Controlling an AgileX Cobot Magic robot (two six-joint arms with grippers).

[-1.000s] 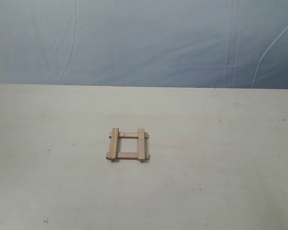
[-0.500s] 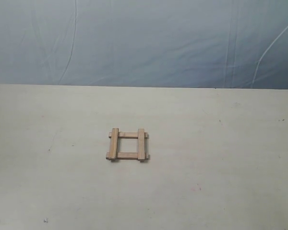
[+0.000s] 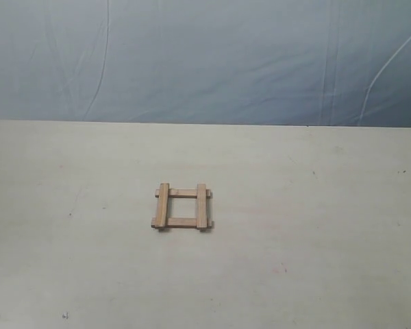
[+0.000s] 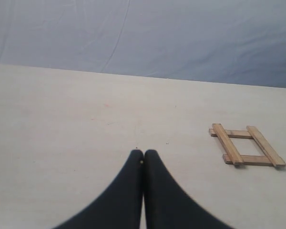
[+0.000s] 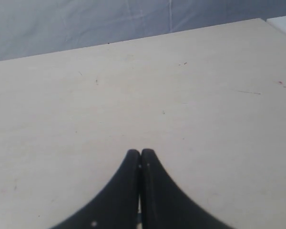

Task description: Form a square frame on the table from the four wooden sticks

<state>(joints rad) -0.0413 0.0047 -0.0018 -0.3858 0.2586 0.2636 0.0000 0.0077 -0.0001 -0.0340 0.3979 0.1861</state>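
Four light-brown wooden sticks form a small open square frame [image 3: 182,206] near the middle of the pale table [image 3: 315,233]; two sticks lie across the other two, with ends overhanging. The left wrist view shows the same frame [image 4: 246,145] off to one side, well apart from my left gripper [image 4: 143,152], whose black fingers are pressed together with nothing between them. My right gripper [image 5: 140,153] is shut too, empty, over bare tabletop; no stick shows in its view. Neither arm appears in the exterior view.
A wrinkled blue-grey backdrop [image 3: 205,62] hangs behind the table's far edge. The table's corner and right edge [image 5: 271,21] show in the right wrist view. Small specks and scuffs mark the tabletop.
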